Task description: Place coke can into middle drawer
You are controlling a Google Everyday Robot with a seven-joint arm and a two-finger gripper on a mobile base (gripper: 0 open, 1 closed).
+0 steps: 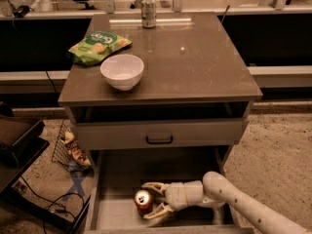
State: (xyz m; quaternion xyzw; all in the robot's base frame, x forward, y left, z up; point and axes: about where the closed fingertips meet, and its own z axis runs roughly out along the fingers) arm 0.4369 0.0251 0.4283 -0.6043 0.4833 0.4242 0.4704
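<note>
The coke can (143, 201), red with a silver top, stands on the floor of the pulled-out middle drawer (117, 172), near its front. My gripper (150, 200) reaches into the drawer from the right on a white arm. Its fingers (155, 185) are spread to either side of the can, wider than the can, so it is open around it. The can's right side shows between the fingers.
A drawer front with a black handle (159, 140) sits above the open drawer. On the table top (195, 62) are a white bowl (122, 71), a green chip bag (99, 45) and a silver can (148, 10). A wire basket (68, 147) and cables lie on the floor at left.
</note>
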